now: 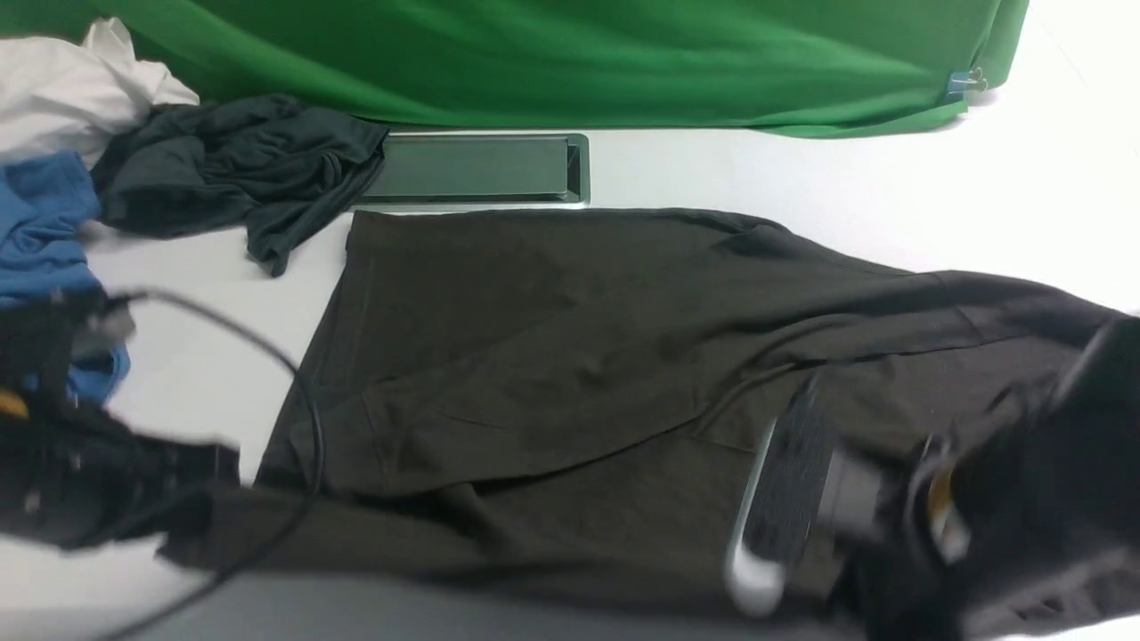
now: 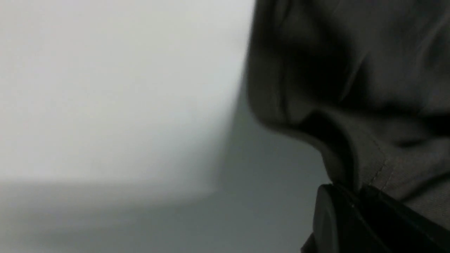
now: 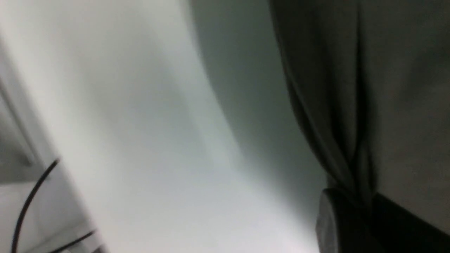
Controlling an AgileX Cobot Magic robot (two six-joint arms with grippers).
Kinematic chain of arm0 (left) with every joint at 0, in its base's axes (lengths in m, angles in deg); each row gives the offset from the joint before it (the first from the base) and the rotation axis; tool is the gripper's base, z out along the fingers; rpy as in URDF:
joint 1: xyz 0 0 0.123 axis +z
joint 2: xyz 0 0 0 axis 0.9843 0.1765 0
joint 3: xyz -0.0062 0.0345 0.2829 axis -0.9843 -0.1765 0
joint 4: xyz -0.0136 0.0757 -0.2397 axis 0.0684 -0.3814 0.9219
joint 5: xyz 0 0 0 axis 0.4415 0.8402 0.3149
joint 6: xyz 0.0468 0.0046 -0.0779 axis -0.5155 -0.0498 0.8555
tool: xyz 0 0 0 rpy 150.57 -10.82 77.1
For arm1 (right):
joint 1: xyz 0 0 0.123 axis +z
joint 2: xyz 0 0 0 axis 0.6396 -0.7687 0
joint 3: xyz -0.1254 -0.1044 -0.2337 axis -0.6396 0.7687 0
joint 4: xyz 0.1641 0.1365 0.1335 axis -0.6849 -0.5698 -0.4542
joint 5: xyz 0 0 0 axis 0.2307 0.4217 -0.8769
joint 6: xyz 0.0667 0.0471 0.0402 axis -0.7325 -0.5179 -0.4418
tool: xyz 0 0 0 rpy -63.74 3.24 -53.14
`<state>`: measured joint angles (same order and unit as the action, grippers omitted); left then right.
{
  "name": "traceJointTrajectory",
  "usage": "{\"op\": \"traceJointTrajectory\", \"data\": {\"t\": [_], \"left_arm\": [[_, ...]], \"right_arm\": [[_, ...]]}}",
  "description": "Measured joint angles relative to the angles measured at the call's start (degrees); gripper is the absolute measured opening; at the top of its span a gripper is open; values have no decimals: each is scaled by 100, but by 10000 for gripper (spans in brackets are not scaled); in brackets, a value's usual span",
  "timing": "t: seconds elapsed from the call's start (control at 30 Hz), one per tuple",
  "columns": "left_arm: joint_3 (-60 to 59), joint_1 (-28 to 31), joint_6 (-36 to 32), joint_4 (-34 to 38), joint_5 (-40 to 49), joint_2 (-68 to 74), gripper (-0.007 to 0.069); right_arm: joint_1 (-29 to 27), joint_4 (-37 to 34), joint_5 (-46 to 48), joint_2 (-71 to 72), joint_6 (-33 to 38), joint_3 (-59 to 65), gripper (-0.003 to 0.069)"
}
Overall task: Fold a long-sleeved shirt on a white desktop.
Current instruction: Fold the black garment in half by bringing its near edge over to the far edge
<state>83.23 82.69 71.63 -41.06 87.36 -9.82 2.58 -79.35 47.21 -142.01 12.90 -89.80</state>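
Observation:
The long-sleeved shirt (image 1: 552, 356), dark olive-brown, lies spread across the white desktop (image 1: 802, 169), with its near edge bunched and raised. My left arm (image 1: 89, 463) is blurred at the near left corner of the cloth. In the left wrist view my left gripper (image 2: 355, 191) is shut on a stitched hem of the shirt (image 2: 351, 70), held above the desktop (image 2: 105, 88). My right arm (image 1: 891, 507) is blurred at the near right. There my right gripper (image 3: 358, 200) is shut on a gathered fold of the shirt (image 3: 386, 88), which hangs in pleats.
A green cloth backdrop (image 1: 552, 62) runs along the far edge, with a silver-framed cable hatch (image 1: 476, 167) in front of it. At the far left lie a dark teal-black garment (image 1: 240, 160), a blue shirt (image 1: 40, 223) and a white cloth (image 1: 62, 89). A black cable (image 1: 294, 383) loops over the shirt's left edge.

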Motion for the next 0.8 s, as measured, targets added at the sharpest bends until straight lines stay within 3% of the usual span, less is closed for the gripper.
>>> {"op": "traceJointTrajectory", "data": {"t": [0.27, 0.5, 0.63, 0.8], "left_arm": [[1769, -6, -57, 111, 61, 1168, 30], [3420, -6, -539, 450, -118, 2642, 30], [4438, -10, -1065, 1267, -959, 3819, 31], [5001, -92, -1207, 1555, -2030, 5004, 71]], "right_arm": [[-1421, -48, -186, -483, 703, -1460, 38], [-1896, 12, -638, -1608, 1646, -2719, 38], [-2128, 75, -1478, -2673, 2031, -3483, 38], [-2351, 87, -2645, -3727, 1565, -3843, 67]]}}
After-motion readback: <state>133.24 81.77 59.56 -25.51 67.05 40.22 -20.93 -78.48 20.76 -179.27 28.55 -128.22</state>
